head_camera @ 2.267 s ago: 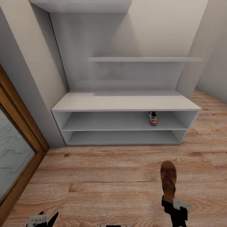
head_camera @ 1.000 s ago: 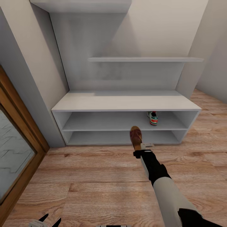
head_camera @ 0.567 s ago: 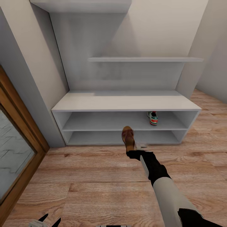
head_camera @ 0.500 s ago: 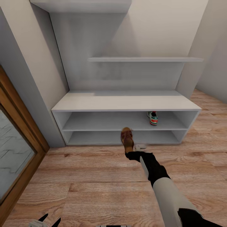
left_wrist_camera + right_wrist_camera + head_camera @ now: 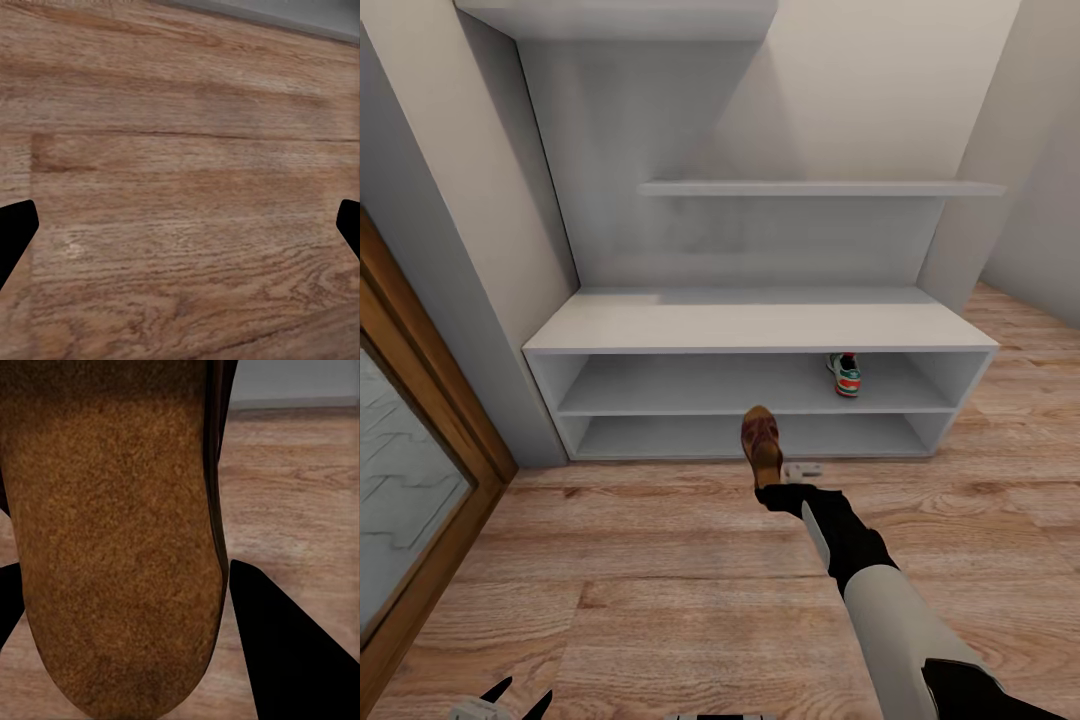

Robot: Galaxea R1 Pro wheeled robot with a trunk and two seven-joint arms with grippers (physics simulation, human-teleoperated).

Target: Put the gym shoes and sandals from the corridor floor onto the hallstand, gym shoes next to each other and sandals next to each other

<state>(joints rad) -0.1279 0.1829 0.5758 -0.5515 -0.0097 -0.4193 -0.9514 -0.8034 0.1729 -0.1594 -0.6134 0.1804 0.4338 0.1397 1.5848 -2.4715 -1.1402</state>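
Low in the centre of the head view, the right hand (image 5: pixel 773 487) is clamped on a sandal (image 5: pixel 761 441) by its heel end, toe pointing at the hallstand (image 5: pixel 760 330), probably so it can slide onto a shelf lengthwise. One gym shoe (image 5: pixel 846 375) sits on the upper shelf, right of centre. The left hand (image 5: pixel 180 225) hangs spread open and empty over the corridor floor (image 5: pixel 180 150). No readable writing shows.

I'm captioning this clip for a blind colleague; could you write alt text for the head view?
The right pincer holds a brown sandal out toward the lower shelves of a pale grey hallstand, above the wood-plank corridor floor. One gym shoe already sits on the upper open shelf, toward its right end.
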